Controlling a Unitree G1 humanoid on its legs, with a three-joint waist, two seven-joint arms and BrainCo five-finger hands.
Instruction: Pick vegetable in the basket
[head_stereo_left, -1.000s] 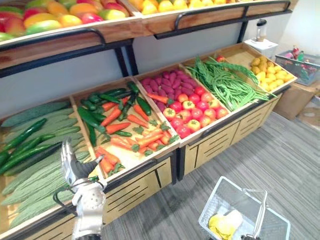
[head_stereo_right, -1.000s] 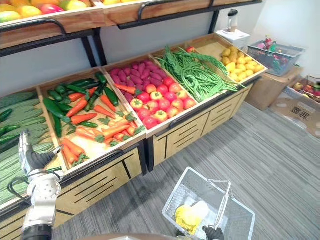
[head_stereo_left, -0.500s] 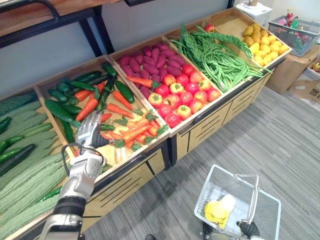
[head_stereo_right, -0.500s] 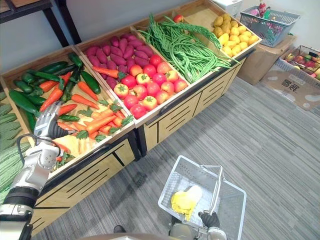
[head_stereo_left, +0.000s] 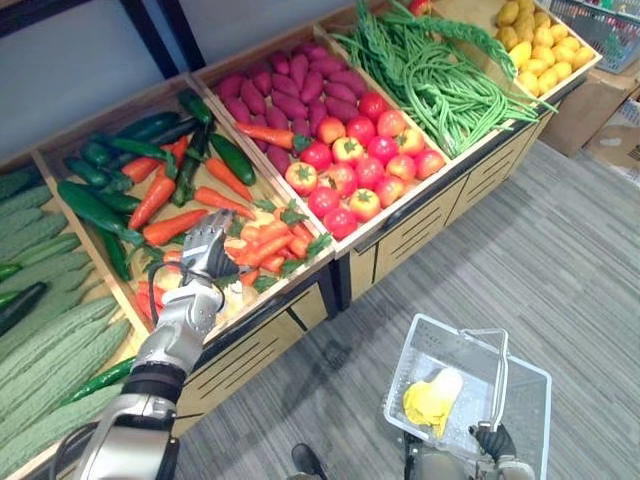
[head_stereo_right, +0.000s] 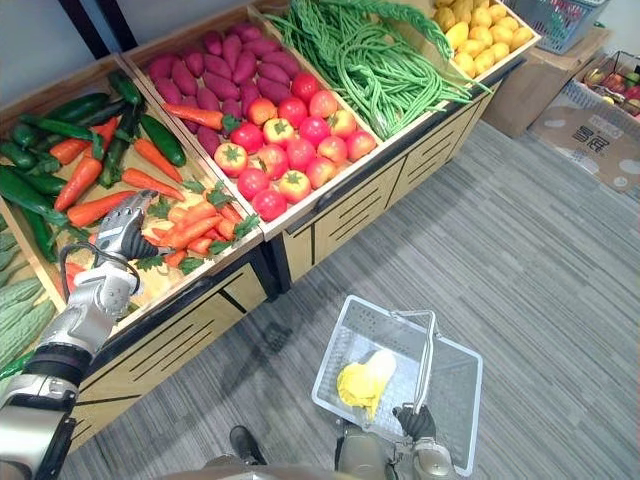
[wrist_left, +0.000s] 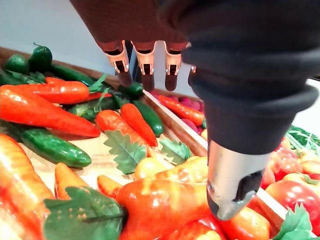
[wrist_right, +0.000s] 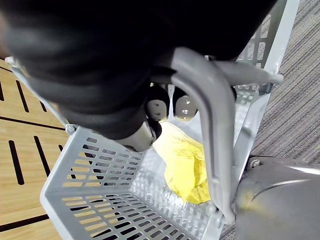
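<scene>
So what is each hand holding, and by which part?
Right hand grips the basket by its handle; left hand is open over the carrots, holding nothing.

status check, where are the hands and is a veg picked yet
Left hand open, fingers straight, over the carrots, holding nothing. Right hand shut on the handle of the basket. Basket holds one yellow item. Nothing in the way.

The left hand (head_stereo_left: 206, 254) is now over the carrots (head_stereo_left: 275, 243), moved across from the gourds (head_stereo_left: 50, 350). The camera now looks further down.
</scene>
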